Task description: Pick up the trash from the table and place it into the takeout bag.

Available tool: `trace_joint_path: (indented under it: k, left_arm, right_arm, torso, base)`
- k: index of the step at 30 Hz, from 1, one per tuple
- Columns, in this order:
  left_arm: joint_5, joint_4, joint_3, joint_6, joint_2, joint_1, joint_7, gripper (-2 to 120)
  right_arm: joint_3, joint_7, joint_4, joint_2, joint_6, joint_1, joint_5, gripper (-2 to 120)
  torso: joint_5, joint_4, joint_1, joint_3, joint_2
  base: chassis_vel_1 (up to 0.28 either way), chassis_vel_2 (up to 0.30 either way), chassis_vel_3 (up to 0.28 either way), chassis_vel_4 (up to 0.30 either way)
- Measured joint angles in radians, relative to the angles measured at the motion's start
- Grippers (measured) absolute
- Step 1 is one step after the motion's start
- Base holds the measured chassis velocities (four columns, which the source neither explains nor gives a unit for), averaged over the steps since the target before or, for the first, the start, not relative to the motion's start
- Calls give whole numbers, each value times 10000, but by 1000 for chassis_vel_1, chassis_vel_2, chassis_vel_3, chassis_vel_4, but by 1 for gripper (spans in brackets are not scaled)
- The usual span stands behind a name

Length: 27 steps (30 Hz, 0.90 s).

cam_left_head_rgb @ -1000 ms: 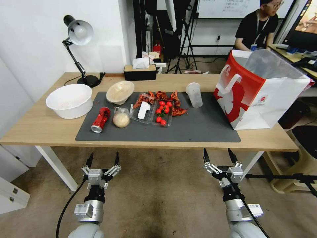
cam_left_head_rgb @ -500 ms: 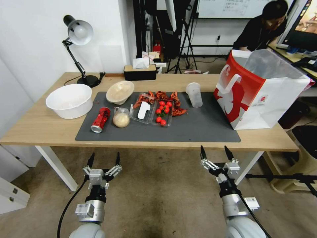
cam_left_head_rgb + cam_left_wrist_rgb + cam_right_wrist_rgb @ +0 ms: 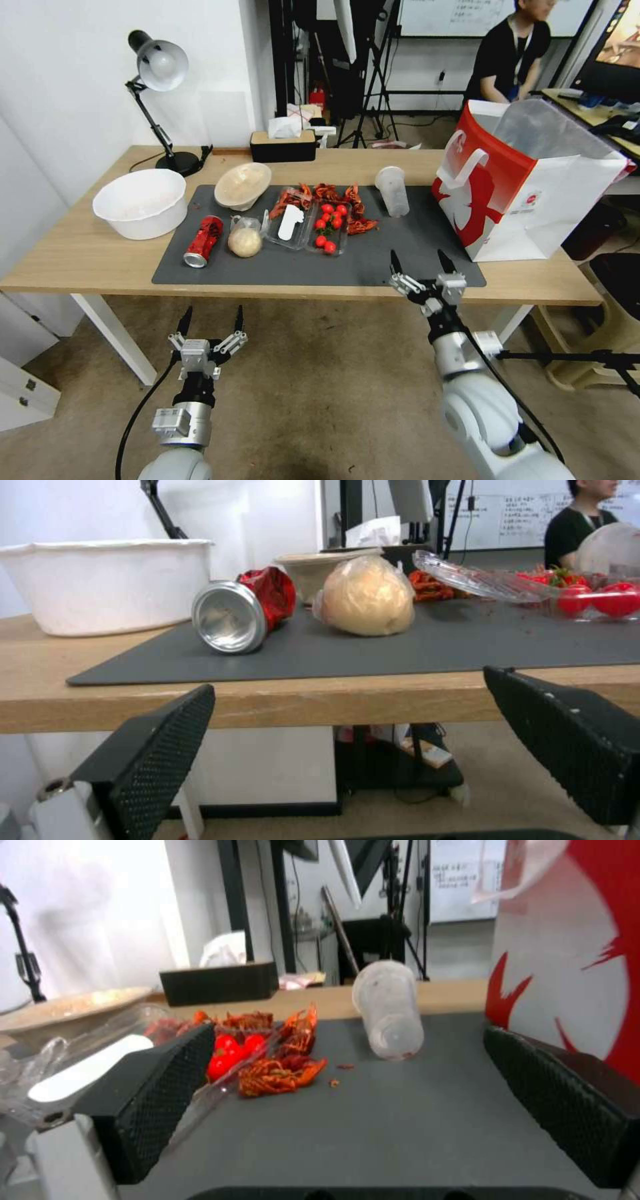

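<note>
Far left on the long light-wood table (image 3: pixel 80 257): large white bowl (image 3: pixel 141 202), off the dark grey mat (image 3: pixel 400 257).

Left gripper (image 3: pixel 208 319) hangs low in front of the table's near edge, below the tabletop, fingers (image 3: pixel 157 750) spread wide and empty. Beyond them, on the mat's left end, lies the crushed red can (image 3: pixel 204 240) on its side, silver end toward the gripper; just beside it, the clear bag with beige bun (image 3: pixel 245 238). Behind these, the shallow beige bowl (image 3: pixel 242 185), tilted.

Mid-mat: clear plastic tray (image 3: pixel 293 227) with red cherry tomatoes (image 3: pixel 329 225); red crayfish shells (image 3: pixel 333 198) scattered around it.

Right of that, the clear plastic cup (image 3: pixel 392 191) lies on its side on the mat.

Right gripper (image 3: pixel 422 261) is over the mat's near edge, fingers (image 3: pixel 150 1100) released wide, holding nothing. The cup lies well ahead, framed between them in the right wrist view, apart from both.

Far right: the large red-and-white paper takeout bag (image 3: pixel 527 187) stands upright, mouth open, on the bare wood at the mat's right edge.
</note>
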Motion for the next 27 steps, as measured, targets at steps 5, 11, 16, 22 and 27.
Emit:
trace_joint_path:
  k: [5, 11, 16, 22, 27]
  left_arm:
    - [-23, -35, -17, 12, 35, 2, 30, 100]
    - [-27, -57, -65, 12, 46, 4, 31, 100]
    - [11, -102, -66, 18, 54, 37, 29, 100]
    - [21, -111, -87, 32, 104, 38, 20, 100]
    - [22, -110, -76, 97, 115, -1, 14, 100]
  right_arm:
    - [-281, 327, -302, -103, -931, 799, 211, 100]
    - [-656, 711, -805, -198, -2083, 1883, 609, 100]
    - [-837, 872, -1446, -195, -2483, 2841, 916, 100]
    - [-1127, 877, -2253, -285, -2735, 3852, 1148, 100]
    - [-1249, 905, -2794, -254, -2878, 4484, 1266, 100]
  torso:
    - [0, -1, 0, 0, 0]
    - [0, 0, 0, 0, 0]
    - [0, -1, -1, 0, 0]
    - [2, -1, -2, 1, 0]
    - [0, 0, -2, 0, 0]
  base:
    - [0, 0, 0, 0]
    - [0, 0, 0, 0]
    - [0, 0, 0, 0]
    - [0, 0, 0, 0]
    - [0, 0, 0, 0]
